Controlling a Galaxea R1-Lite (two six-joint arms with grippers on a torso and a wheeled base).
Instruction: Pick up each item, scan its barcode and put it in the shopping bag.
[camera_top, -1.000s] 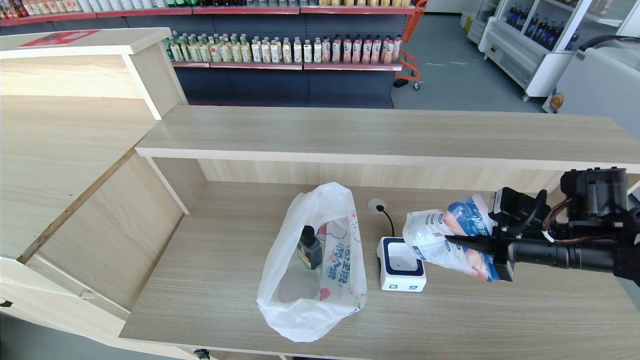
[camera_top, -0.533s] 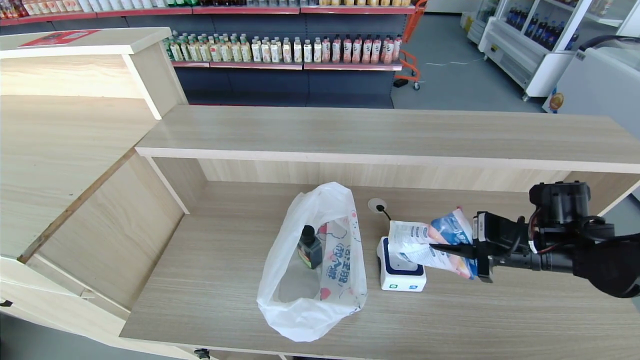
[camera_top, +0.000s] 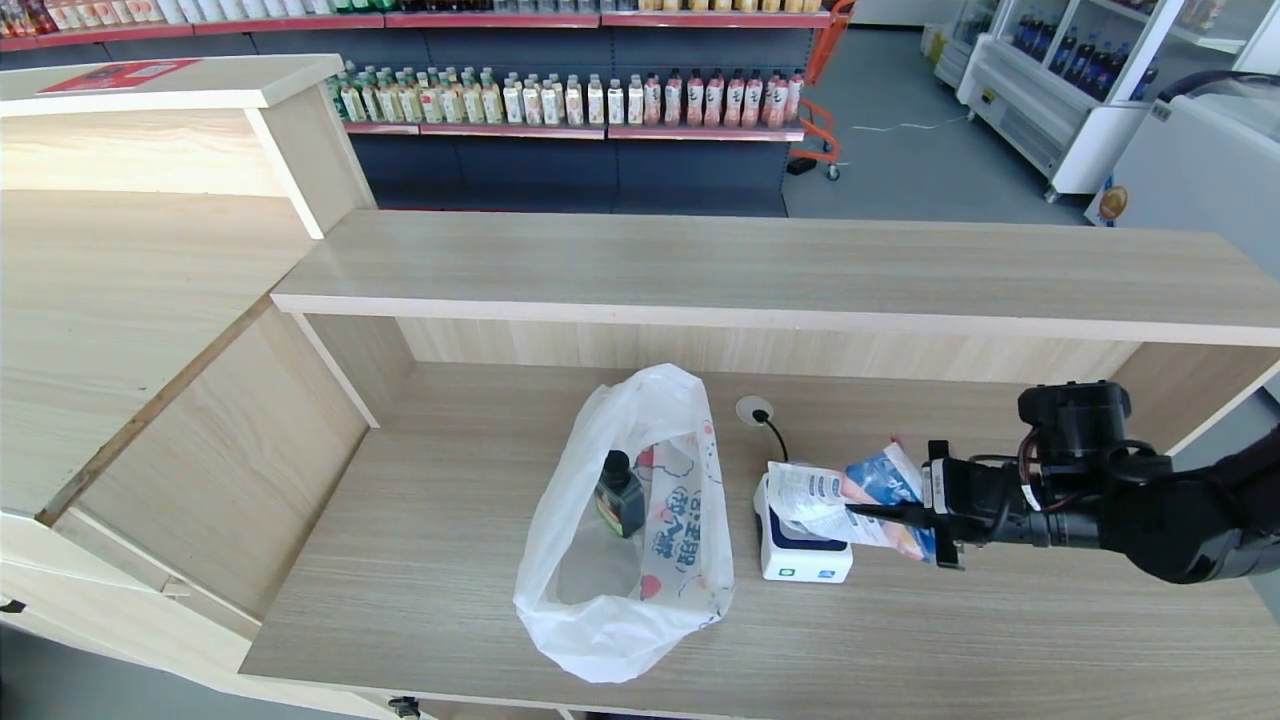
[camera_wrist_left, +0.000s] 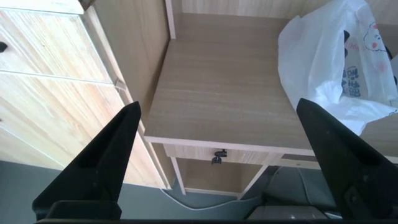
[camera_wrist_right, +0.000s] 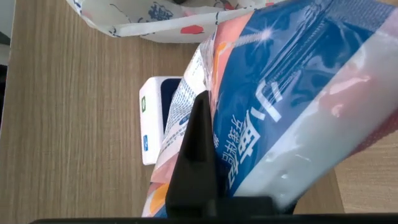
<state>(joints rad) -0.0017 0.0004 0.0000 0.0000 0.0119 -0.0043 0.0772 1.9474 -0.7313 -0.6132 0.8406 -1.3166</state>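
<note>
- Table: nothing on it has shifted.
- Shopping bag: lies open left of centre, same spot as before, with nothing added in the last second.
- Dental floss packet: you've brought it down and left from high on the right. Its left end now overlaps the scanner, so I'd judge the scan step is in hand and bagging comes next.
- Your right pincer: clamped on the packet's right part and has dropped low with it.
- Your left pincer: spread wide and holding nothing, off the near-left table corner.
- Dark bottle: already inside the bag, so one item looks done.
</note>
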